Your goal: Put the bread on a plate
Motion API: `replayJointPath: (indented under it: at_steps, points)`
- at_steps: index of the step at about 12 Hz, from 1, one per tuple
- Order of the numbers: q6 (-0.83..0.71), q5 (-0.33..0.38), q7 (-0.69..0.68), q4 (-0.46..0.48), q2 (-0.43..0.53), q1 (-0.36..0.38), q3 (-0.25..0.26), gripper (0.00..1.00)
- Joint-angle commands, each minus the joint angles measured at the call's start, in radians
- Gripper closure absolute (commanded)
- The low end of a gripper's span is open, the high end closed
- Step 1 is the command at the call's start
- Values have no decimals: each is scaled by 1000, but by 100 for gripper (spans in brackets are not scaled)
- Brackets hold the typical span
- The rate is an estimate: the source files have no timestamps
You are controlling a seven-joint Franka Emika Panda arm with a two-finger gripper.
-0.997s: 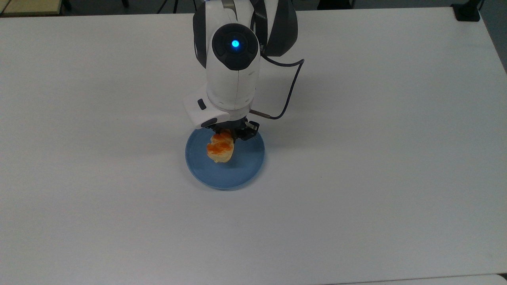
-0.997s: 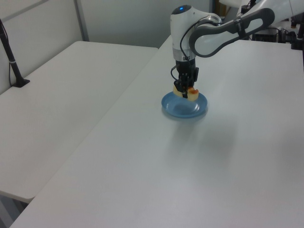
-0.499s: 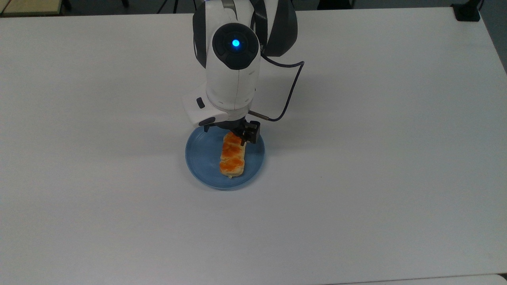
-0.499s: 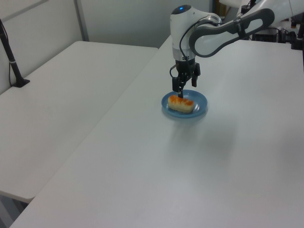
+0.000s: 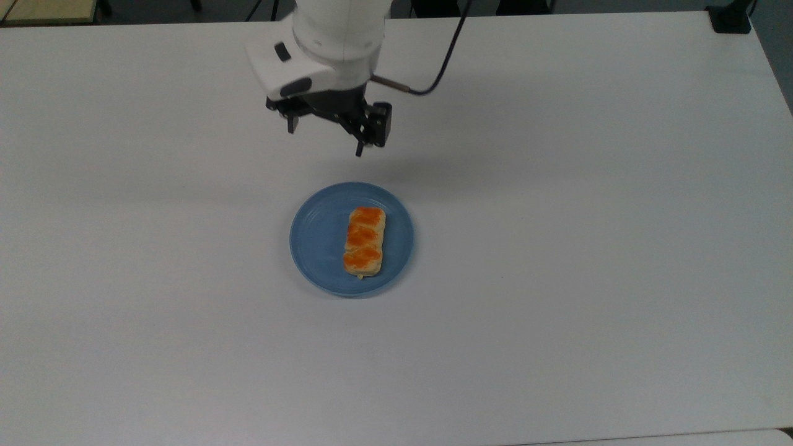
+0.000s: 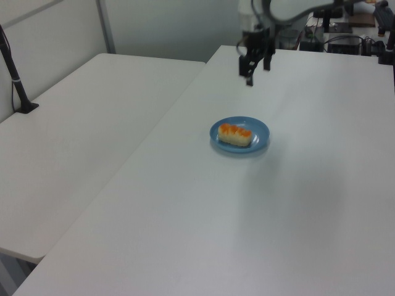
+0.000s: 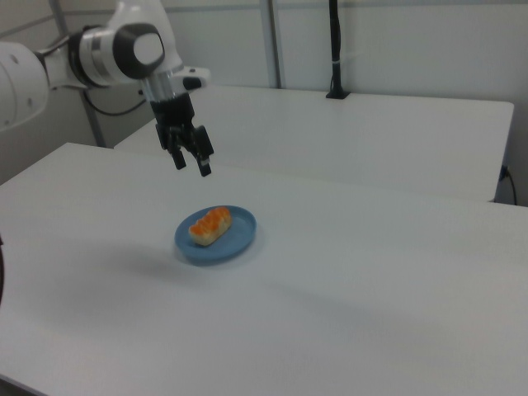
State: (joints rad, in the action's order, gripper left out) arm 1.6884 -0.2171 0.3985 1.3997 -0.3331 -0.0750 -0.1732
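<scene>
Bread (image 5: 364, 241) lies flat on plate (image 5: 316, 235), glazed side up, w/ bare blue rim all round it. Plate sits mid-table (image 5: 588, 248), well away from every edge, lots of open white surface around. Gripper (image 5: 325, 139) hangs above table beyond plate, fingers spread wide, holding nothing.

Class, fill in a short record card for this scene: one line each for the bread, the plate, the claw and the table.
bread: lying flat on the plate, glazed bumps up
plate: round, light blue, on the table
claw: open, empty, raised above the table, apart from the plate
table: white, plate near its middle
</scene>
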Motion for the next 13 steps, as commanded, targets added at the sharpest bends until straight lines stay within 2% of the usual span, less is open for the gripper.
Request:
replayJointPath:
  at_steps: [1,2,4,6,7,9,10,12,13]
  points:
    - [-82,50,-296,28,172,-49,49,0]
    - [-125,71,-379,27,207,-48,87,0]
    - [-161,90,-504,28,275,-46,130,0]
    - [-168,117,-540,35,321,-13,202,0]
    - [-156,148,-524,35,321,12,251,0]
    - [-119,185,-480,33,321,133,392,0]
    - [-109,186,-472,33,313,171,426,0]
    - [-107,182,-515,36,295,167,407,0]
    - [-102,182,-507,47,287,167,378,0]
